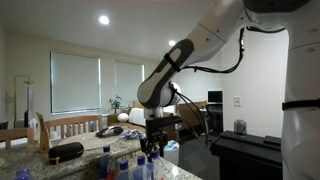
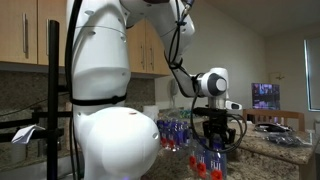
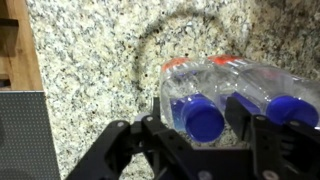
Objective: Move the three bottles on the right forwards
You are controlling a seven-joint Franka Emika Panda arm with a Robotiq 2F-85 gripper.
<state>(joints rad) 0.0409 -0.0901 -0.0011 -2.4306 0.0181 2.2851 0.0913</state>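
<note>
Three small clear bottles with blue caps and red-orange labels stand side by side on the granite counter point(image 3: 90, 70). In the wrist view they are the left bottle point(image 3: 203, 120), the middle one point(image 3: 243, 103) and the right one point(image 3: 292, 110). My gripper point(image 3: 200, 128) is above them, its fingers open. In both exterior views the gripper point(image 1: 152, 143) point(image 2: 212, 138) points straight down at these bottles point(image 2: 208, 160). More identical bottles point(image 1: 125, 166) point(image 2: 175, 132) stand close by.
A flat black oval object point(image 1: 65, 152) lies on the counter beside the bottle cluster. A dark panel point(image 3: 20, 130) and a wooden edge point(image 3: 18, 45) border the counter at the left of the wrist view. Chairs point(image 1: 70, 125) and a black cabinet point(image 1: 250, 155) stand beyond.
</note>
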